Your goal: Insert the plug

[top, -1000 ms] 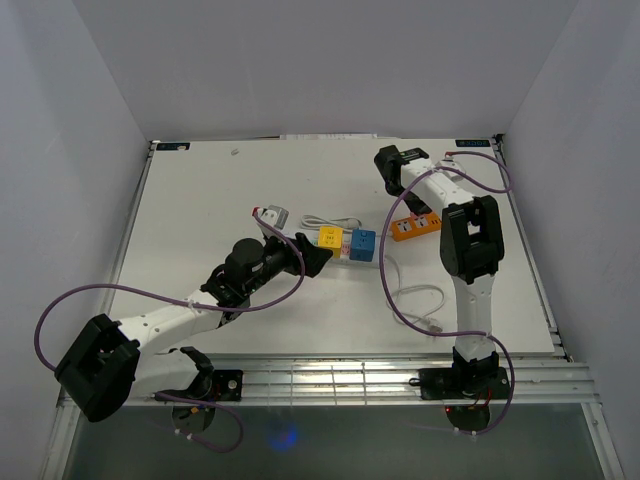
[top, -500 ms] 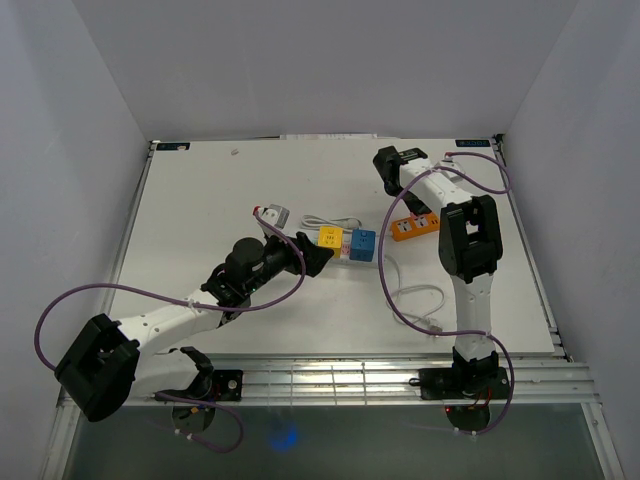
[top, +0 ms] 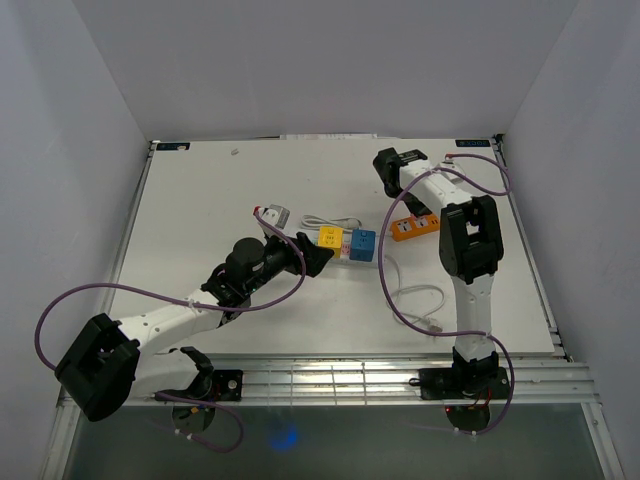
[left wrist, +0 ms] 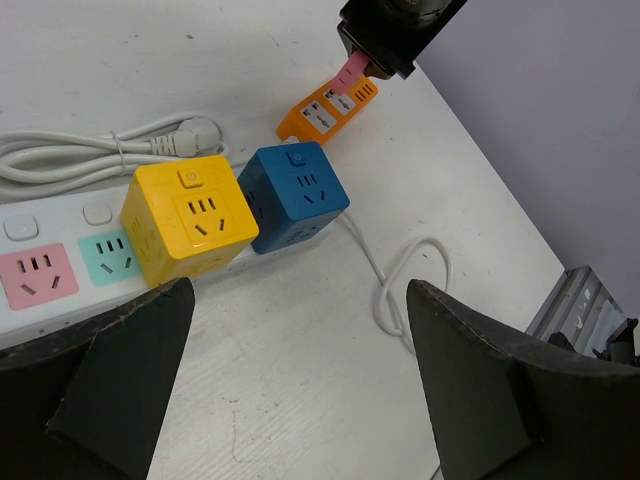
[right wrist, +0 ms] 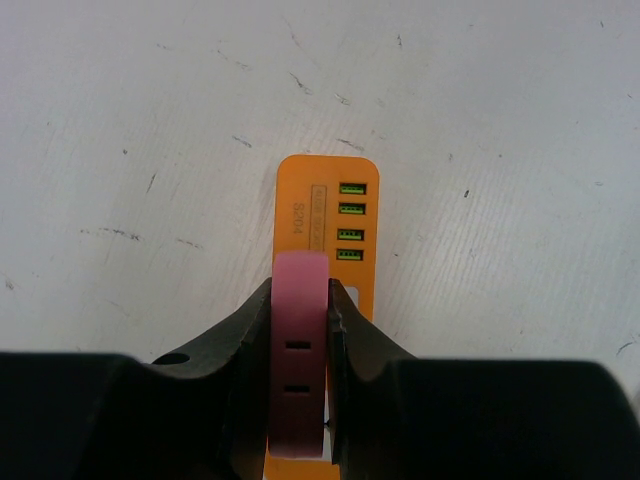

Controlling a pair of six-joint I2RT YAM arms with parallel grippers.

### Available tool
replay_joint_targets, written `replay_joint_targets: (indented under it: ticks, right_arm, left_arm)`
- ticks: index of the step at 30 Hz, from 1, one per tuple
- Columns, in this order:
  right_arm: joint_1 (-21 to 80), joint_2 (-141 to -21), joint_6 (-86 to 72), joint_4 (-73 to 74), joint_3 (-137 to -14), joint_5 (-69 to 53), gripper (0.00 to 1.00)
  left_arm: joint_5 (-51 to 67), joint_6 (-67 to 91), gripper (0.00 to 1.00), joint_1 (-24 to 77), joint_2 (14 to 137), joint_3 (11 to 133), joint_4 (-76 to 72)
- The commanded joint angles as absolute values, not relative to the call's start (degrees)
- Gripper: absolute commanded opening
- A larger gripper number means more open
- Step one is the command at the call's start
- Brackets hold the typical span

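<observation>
Black left hand (left wrist: pixel 300 390), fingers spread wide and holding nothing, hovers well left of the orange strip (right wrist: pixel 345 215). Between them a white strip (left wrist: pixel 40 270) carries a yellow cube (left wrist: pixel 190 220) and a blue cube (left wrist: pixel 295 190); a white cable (left wrist: pixel 400 290) loops there too. The orange strip lies well inside the bench (top: pixel 200 200) edge. Above its end, the right hand (right wrist: pixel 300 300) clamps the pink plug (right wrist: pixel 299 360), lengthwise along it.

you're looking at the long power strip (left wrist: pixel 50 270) lying across the middle of the table (top: pixel 200 200). on its right end the left cube (left wrist: pixel 190 220) and the right cube (left wrist: pixel 295 195) are sitting side by side. a bundled cable (left wrist: pixel 70 155) is lying just behind the strip. to the strip's right and behind it, close by, the small usb strip (right wrist: pixel 330 205) is lying, with the plug (right wrist: pixel 298 370) hanging over one end. a loose cable (top: pixel 420 300) is looping in front of the strip, to its right.
</observation>
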State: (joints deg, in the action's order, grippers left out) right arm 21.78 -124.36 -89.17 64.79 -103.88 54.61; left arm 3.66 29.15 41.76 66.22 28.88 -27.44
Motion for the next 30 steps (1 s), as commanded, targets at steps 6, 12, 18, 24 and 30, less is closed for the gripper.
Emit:
replay_joint_targets:
  ticks: [6,12,18,24,30]
  right_arm:
    - [21.7,-123.0,-89.9,65.5,-101.3,52.6,0.08]
    - [21.7,-122.1,-89.8,64.9,-100.1,52.1,0.08]
    - [21.7,-122.3,-89.5,64.8,-100.1,51.8,0.08]
    - [21.7,-122.7,-89.5,64.7,-100.2,52.0,0.08]
    - [21.7,-123.7,-88.1,61.4,-99.1,52.2,0.08]
  left_arm:
    - [4.0,28.5,0.98,42.3,65.7,30.7,-28.4]
    - [4.0,28.4,0.98,42.3,65.7,30.7,-28.4]
    - [4.0,28.4,0.98,42.4,65.7,30.8,-28.4]
    - [3.9,28.3,0.98,42.3,65.6,30.7,-28.4]
    - [4.0,28.2,0.98,42.4,65.7,30.7,-28.4]
